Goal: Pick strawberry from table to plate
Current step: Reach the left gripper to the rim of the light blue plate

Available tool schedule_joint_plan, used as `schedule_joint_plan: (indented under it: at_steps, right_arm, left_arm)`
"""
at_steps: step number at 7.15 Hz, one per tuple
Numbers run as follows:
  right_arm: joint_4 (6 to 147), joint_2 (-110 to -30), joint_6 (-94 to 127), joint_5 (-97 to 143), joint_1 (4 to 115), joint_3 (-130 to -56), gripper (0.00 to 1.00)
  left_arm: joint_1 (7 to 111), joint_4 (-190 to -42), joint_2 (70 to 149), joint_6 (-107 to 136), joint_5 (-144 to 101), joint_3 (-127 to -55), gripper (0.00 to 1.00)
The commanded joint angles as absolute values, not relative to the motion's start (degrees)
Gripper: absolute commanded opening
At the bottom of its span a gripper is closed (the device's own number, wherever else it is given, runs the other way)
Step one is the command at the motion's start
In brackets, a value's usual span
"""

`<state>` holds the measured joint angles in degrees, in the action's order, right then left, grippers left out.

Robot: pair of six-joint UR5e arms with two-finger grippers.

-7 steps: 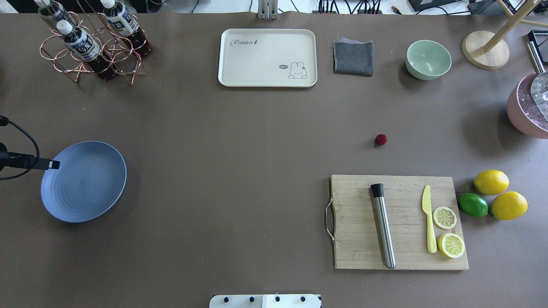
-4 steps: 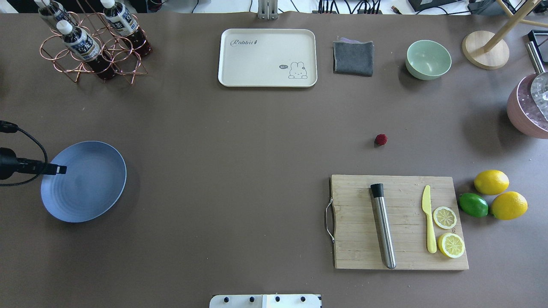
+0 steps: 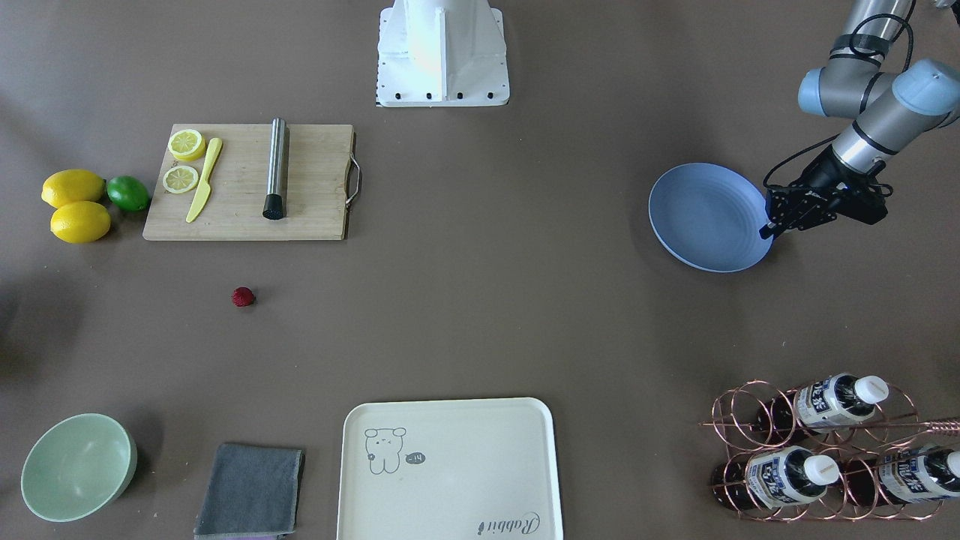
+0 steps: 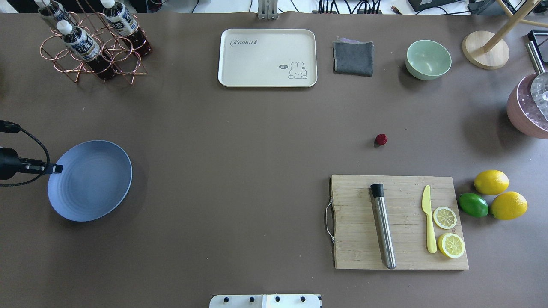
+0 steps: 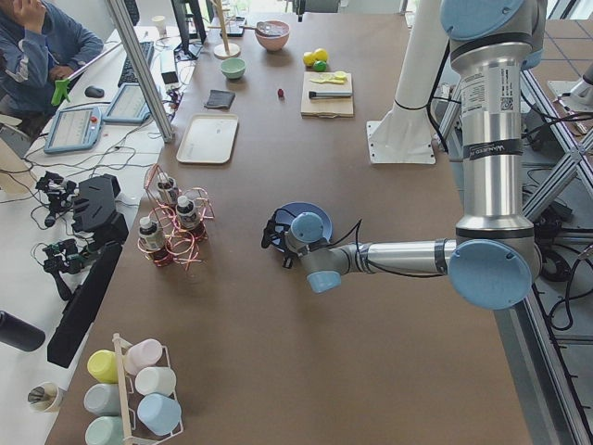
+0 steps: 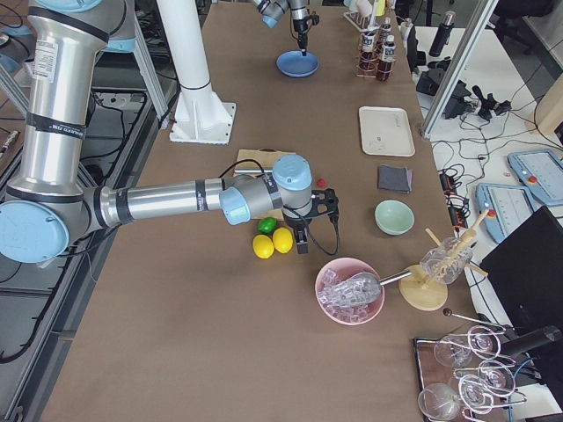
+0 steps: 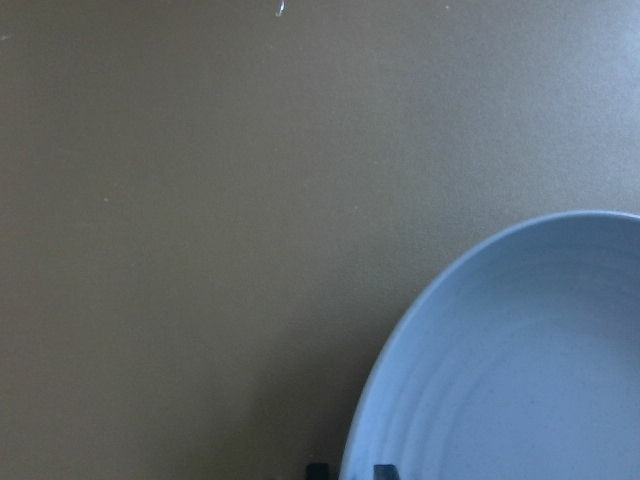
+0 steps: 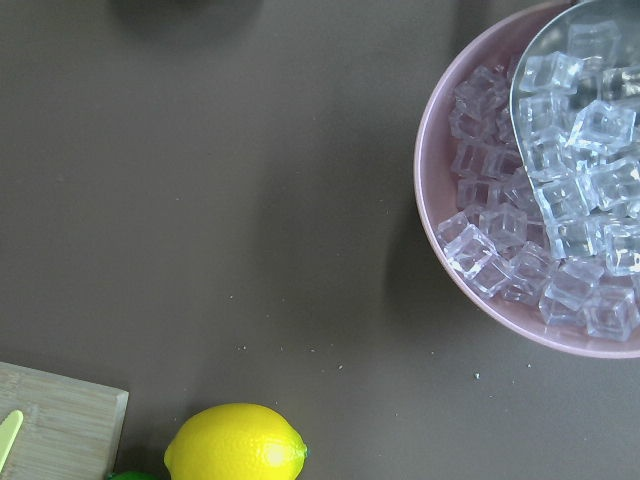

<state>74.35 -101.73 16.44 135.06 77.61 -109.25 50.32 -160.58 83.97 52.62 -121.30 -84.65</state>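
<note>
1. Round, shallow, matte light-blue plate [image 4: 94, 188] sits a bit further twd the middle of the matte grey-brown counter [image 4: 239, 141] than 0.6 s ago. Left hand [image 4: 58, 169] tip is pulled back slightly and is now at the plate's outer rim. Nothing else has moved.
2. Left hand: in the wrist view, two dark fingertips [image 7: 318, 468] stand close together either side of the plate rim. Can't tell whether they actually pinch it.
3. Tiny dark-red bumpy strawberry [image 4: 381, 139] lies on bare counter w/ nothing touching it. It is a little beyond the far edge of the rectangular wooden cutting board [image 4: 355, 239], on the robot's right half and well apart from the plate.
4. Right hand [image 6: 303, 243] shows clearly only in the right side view, pointing down near the yellow oval lemon [image 6: 282, 239]. Can't tell if it is open or closed.
5. Right wrist view looks down on a lemon and the pink round bowl [image 8: 432, 240] of clear ice cubes.
</note>
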Motion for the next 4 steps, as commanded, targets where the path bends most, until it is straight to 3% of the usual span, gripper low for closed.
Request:
schedule_joint_plan:
  at_steps: [1, 4]
  right_arm:
    - [74.4, -101.8, 16.4, 134.9, 77.6, -109.2, 1.00]
    - [74.4, -101.7, 16.5, 135.0, 77.6, -109.2, 1.00]
  left_arm:
    - [50.8, -159.6, 86.3, 53.1, -123.6, -86.2, 0.00]
    - [51.2, -150.3, 99.9, 64.2, -123.6, -86.7, 0.00]
